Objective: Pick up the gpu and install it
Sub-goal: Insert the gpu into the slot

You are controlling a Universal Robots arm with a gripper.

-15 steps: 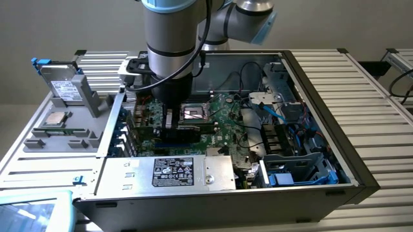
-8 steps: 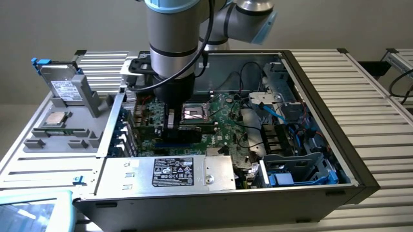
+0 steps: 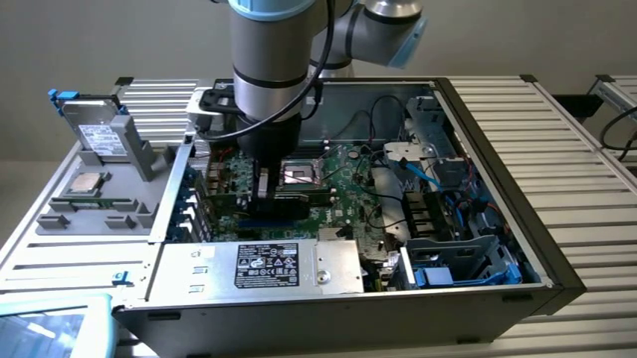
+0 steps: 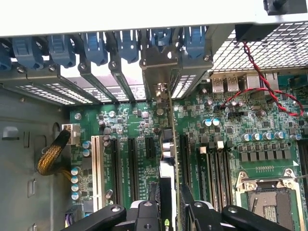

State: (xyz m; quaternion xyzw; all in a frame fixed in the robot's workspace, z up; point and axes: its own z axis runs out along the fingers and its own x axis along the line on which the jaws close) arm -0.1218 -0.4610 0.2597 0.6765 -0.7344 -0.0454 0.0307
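Inside the case (image 3: pixel 557 287)
The gpu (image 4: pixel 167 144) stands on the motherboard (image 3: pixel 344 175), clasped by the gripper (image 3: pixel 264 186); power supply (image 3: pixel 264 267) at 6 o'clock, drive (image 3: pixel 100 138) outside at 9 o'clock.

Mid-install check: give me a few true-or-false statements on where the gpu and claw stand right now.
1. The claw is closed on the gpu, which stands on edge over the motherboard. True.
2. The gpu lies outside the case on a grey tray. False: it is inside the open case, in the claw.
3. The gpu's silver bracket is at the rear slot openings, by the blue clips. True.
4. A cooler covers the CPU socket. False: the CPU socket is bare, with only its metal frame showing.
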